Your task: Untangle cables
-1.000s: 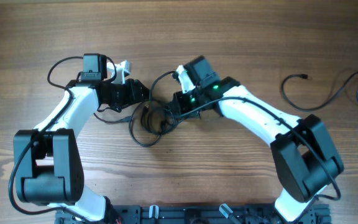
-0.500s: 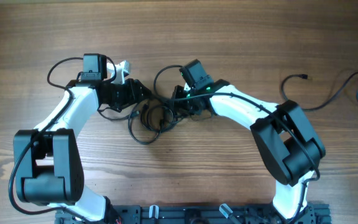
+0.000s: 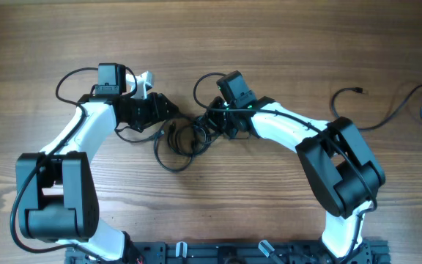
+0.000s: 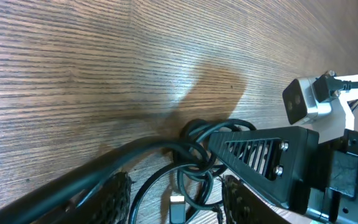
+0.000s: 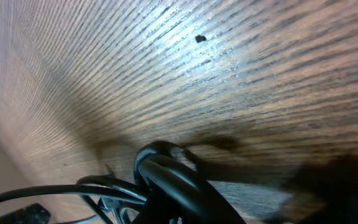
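Blurred loops of black cables low against the wood-grain table, thin strands at lower left

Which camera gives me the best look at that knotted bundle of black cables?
The overhead view: it shows the whole tangle of cables, loops and all. The left wrist view shows only its knotted middle close up; the right wrist view is blurred, showing a few strands.

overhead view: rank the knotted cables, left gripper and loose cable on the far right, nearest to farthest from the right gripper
1. knotted cables, at the right gripper, table centre
2. left gripper, just left, across the knot
3. loose cable, far right edge
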